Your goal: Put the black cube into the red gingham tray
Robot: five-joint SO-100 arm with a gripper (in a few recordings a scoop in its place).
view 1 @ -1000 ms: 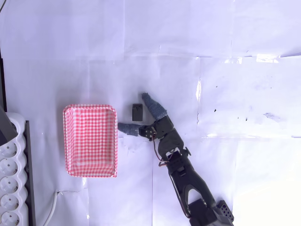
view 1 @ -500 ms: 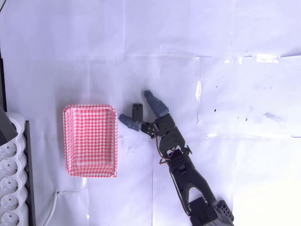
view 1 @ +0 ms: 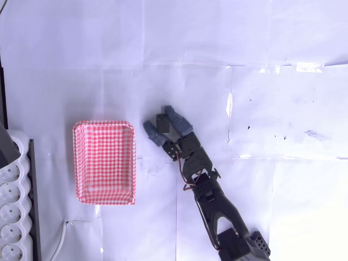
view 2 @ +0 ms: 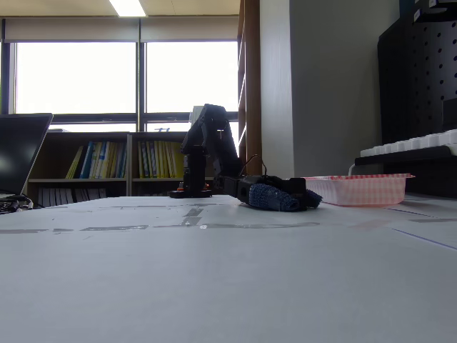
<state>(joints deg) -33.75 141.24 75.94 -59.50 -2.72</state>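
The black cube (view 1: 162, 120) sits on the white table just right of the red gingham tray (view 1: 104, 161), which lies flat with nothing in it. My gripper (view 1: 158, 118) reaches in from the lower right. Its two grey-blue fingers (view 1: 179, 123) are closed in on either side of the cube and appear to pinch it. In the fixed view the gripper (view 2: 285, 198) lies low on the table, with the tray (view 2: 357, 189) just to its right. The cube cannot be made out in that view.
A white moulded block (view 1: 12, 206) with round hollows lies along the left edge, with a white cable (view 1: 62, 236) near the tray's lower corner. The arm (view 1: 215, 204) runs to the bottom right. A laptop (view 2: 21, 153) stands at the far left of the fixed view.
The fingers have closed from wide open to tight around the cube. The cube has shifted slightly up and to the right between them. The tray has not moved.
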